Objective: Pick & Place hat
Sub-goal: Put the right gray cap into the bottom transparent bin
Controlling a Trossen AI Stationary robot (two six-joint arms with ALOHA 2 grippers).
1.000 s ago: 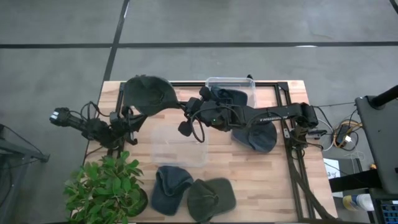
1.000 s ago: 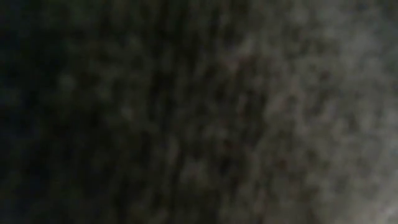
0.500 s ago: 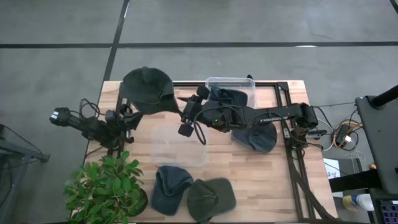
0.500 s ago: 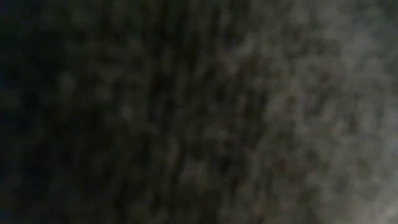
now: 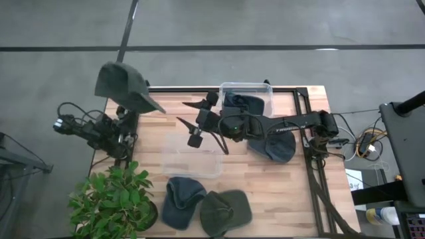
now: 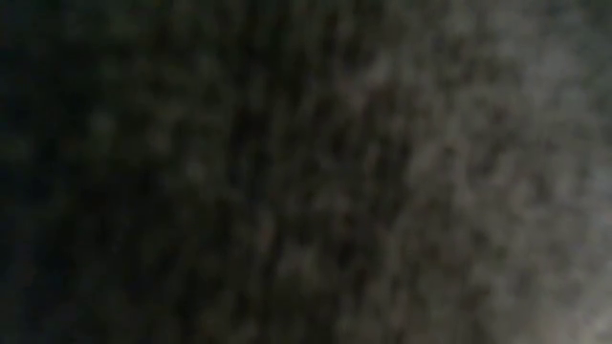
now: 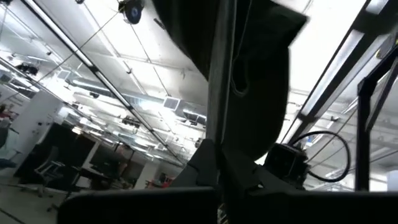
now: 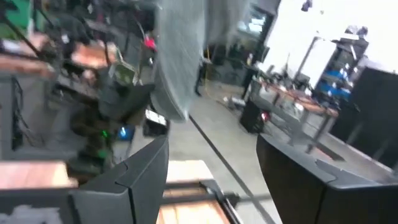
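Note:
My left gripper point(image 5: 127, 108) is raised at the table's far left corner and is shut on a dark green hat point(image 5: 121, 83). The hat hangs out over the table's edge. In the left wrist view the hat point(image 7: 261, 74) fills the space above the fingers, against the ceiling. My right gripper point(image 5: 188, 114) is open and empty above the middle of the table, to the right of the hat and apart from it. Its two fingers stand wide apart in the right wrist view point(image 8: 211, 180). The low view is fully dark. My left gripper has the hat's dark cloth point(image 7: 245, 93) pinched between its shut fingers. The fingers point(image 7: 217, 143) point upward, and the hat sits above and around them, lifted clear of the table. The hat itself hides which part of it they have.
A clear tub point(image 5: 192, 156) stands mid-table. A second clear tub point(image 5: 247, 87) at the far edge holds a blue hat. Another dark blue hat point(image 5: 273, 147) lies to the right. A blue hat point(image 5: 180, 199) and a green hat point(image 5: 226, 211) lie near the front edge, beside a potted plant point(image 5: 113, 199).
My left gripper has risen and swung toward the table's far left corner, tipping upward. It carries the green hat up and out past the edge and away from my right gripper. My right gripper has opened near the table's middle.

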